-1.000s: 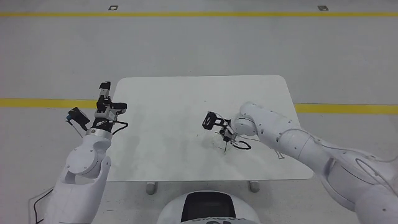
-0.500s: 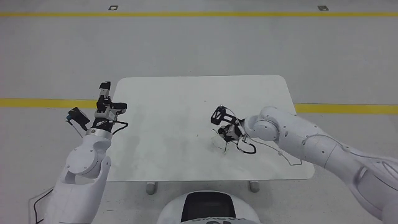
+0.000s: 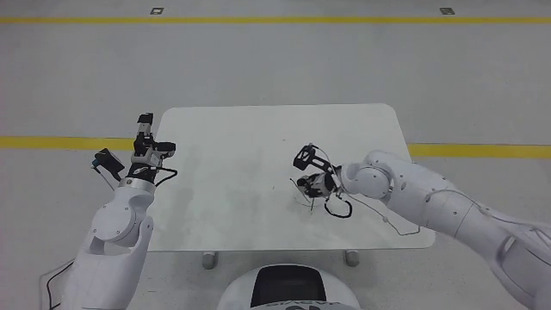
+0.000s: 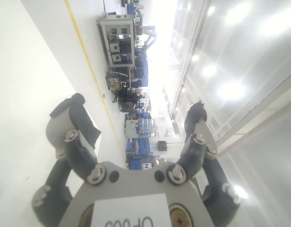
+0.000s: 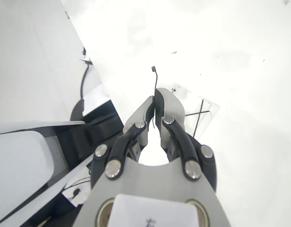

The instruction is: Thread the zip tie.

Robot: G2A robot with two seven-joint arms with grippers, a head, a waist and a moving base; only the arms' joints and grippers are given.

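The right gripper [image 5: 154, 98] has its fingers pressed together on the strap of a thin black zip tie [image 5: 156, 79], over the right half of the white tabletop [image 3: 232, 138]. The tie's small square head [image 5: 153, 68] sticks out past the fingertips, and a short length of strap runs back between the fingers toward the palm. The left gripper [image 4: 136, 103] hangs well apart, off the tabletop's left edge. Its fingers are spread wide with nothing between them, pointing out into the room.

The step in hand looks like lifting the tie clear of the tabletop. To do it well, the pinch should be firm and close to the head, since so thin a strap will likely bend or twist.

Just beside the right fingers a clear flat tray [image 5: 211, 108] lies on the tabletop; in it are what appear to be two more black ties [image 5: 197, 113], laid crossing each other
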